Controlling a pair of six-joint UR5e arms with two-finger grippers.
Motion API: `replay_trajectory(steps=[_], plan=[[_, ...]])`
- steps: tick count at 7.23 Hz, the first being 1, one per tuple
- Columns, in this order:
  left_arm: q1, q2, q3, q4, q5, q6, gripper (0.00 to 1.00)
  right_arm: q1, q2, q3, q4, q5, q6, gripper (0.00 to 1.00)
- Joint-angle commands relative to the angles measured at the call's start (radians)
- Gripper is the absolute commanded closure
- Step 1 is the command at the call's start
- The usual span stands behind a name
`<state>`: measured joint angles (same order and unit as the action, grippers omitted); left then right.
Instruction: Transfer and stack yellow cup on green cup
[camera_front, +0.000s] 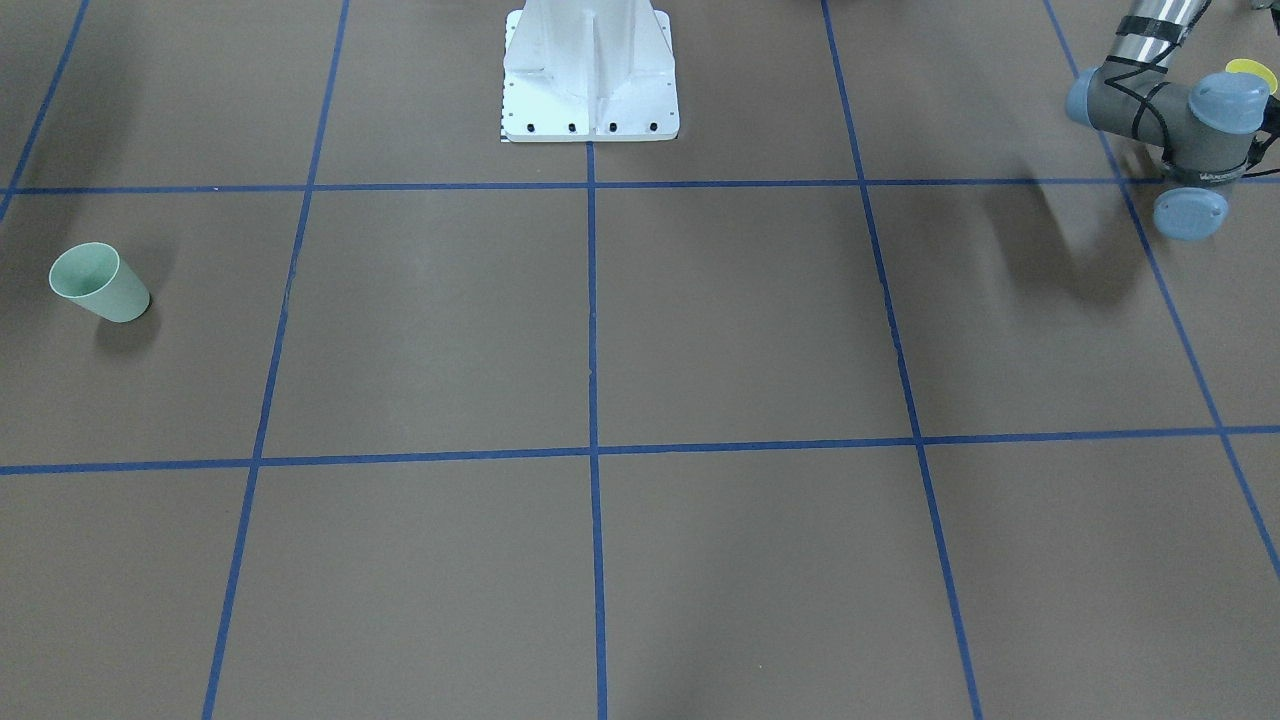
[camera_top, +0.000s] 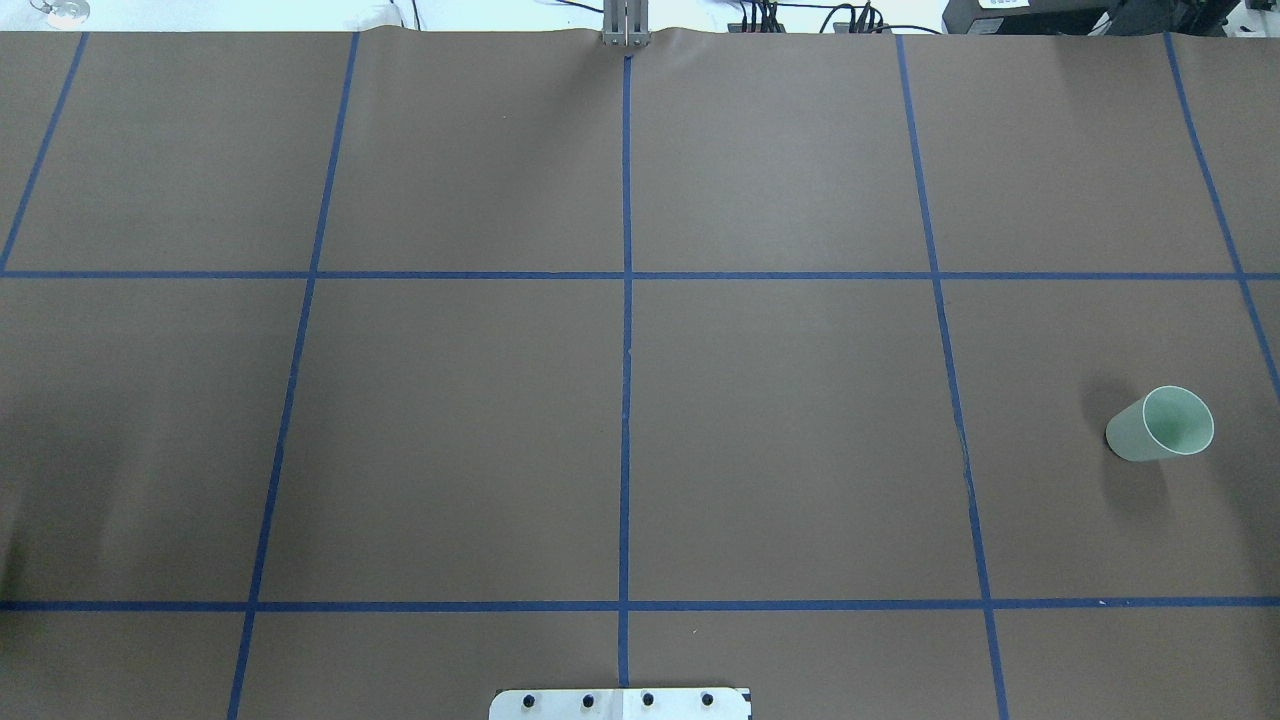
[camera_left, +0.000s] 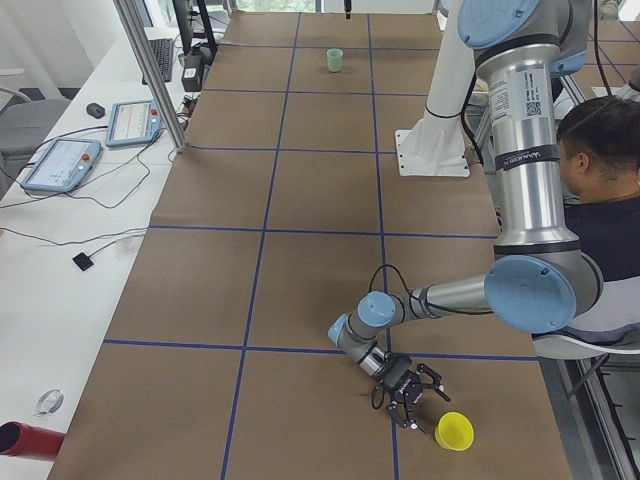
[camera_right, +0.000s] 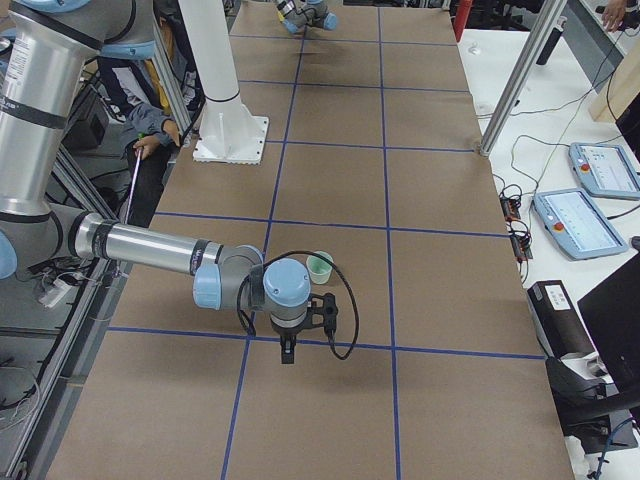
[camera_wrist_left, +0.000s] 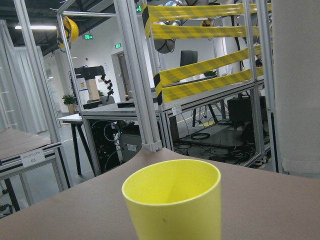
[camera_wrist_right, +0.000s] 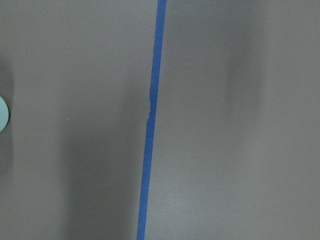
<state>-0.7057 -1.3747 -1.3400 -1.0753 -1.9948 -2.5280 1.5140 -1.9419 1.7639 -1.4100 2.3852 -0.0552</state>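
The yellow cup stands upright near the table's corner on my left side. It fills the lower middle of the left wrist view, and only a sliver of it shows behind the left arm in the front-facing view. My left gripper is low over the table, just beside the cup and apart from it; the gripper is open. The green cup stands upright far away on my right side. My right gripper hangs near it, pointing down; the gripper is open.
The white robot pedestal stands at the table's near middle edge. Blue tape lines grid the brown table. A seated person is beside the left arm. Teach pendants lie on the side bench.
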Motion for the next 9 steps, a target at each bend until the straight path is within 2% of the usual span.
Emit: replay_trajectory(steps=[1,9], plan=[[0.0,0.017,0.028,-0.003,-0.048,-0.017,0.0,0.0,0.0,0.0,0.0,0.002,0.0,0.0],[0.0,0.036,0.093,-0.054,-0.05,-0.049,0.0,0.0,0.001,-0.001,0.0,0.011,0.0,0.0]])
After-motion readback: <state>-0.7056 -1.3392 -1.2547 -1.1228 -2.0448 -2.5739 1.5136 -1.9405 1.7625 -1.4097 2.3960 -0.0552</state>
